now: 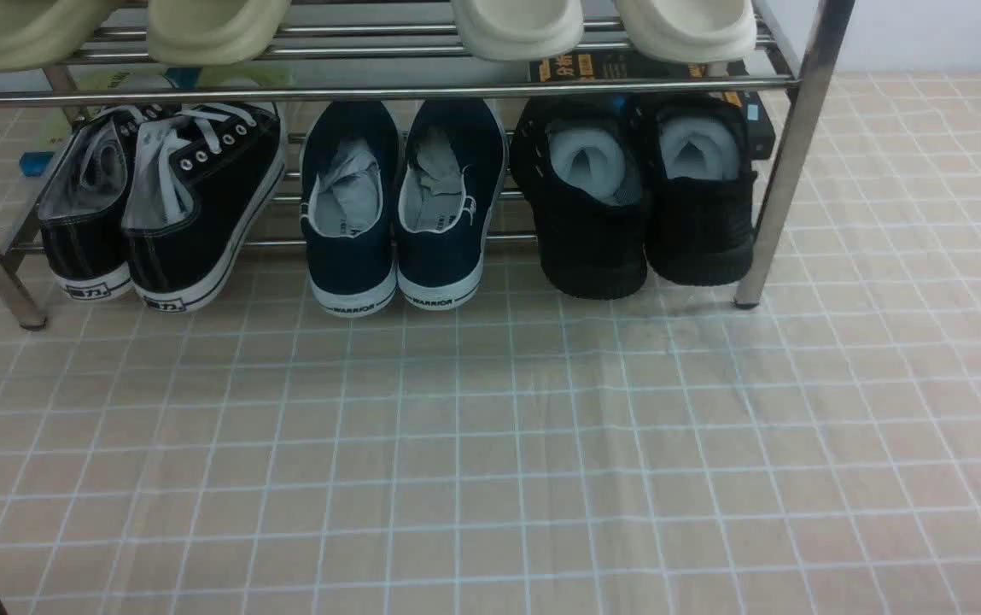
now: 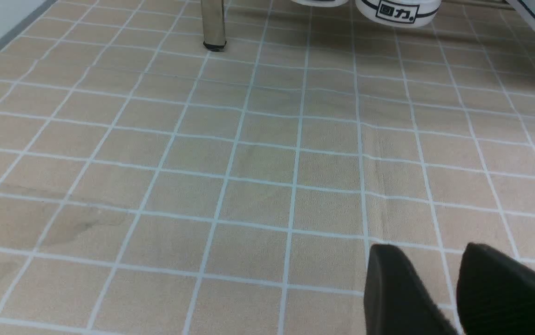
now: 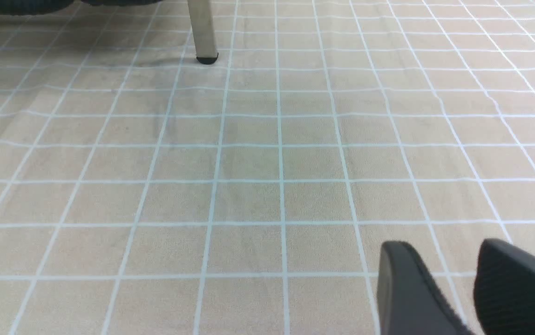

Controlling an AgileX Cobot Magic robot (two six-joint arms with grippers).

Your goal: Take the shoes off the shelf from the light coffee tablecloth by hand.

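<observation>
The shoes (image 1: 644, 201) sit side by side, heels outward, on the lower tier at the right end of the shelf (image 1: 789, 162), which stands on the tablecloth (image 1: 490, 444); nothing is done yet, so both are left to take off. The left gripper (image 2: 430, 253) and right gripper (image 3: 444, 249) hover low over bare cloth, well short of the shelf. Each has its fingers slightly parted and holds nothing.

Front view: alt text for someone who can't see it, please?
Three pairs of shoes rest heels-out on the lower tier of a chrome shelf: black canvas sneakers, navy sneakers, all-black shoes on the right. Pale slippers sit above; a beige checked tablecloth lies in front.
</observation>
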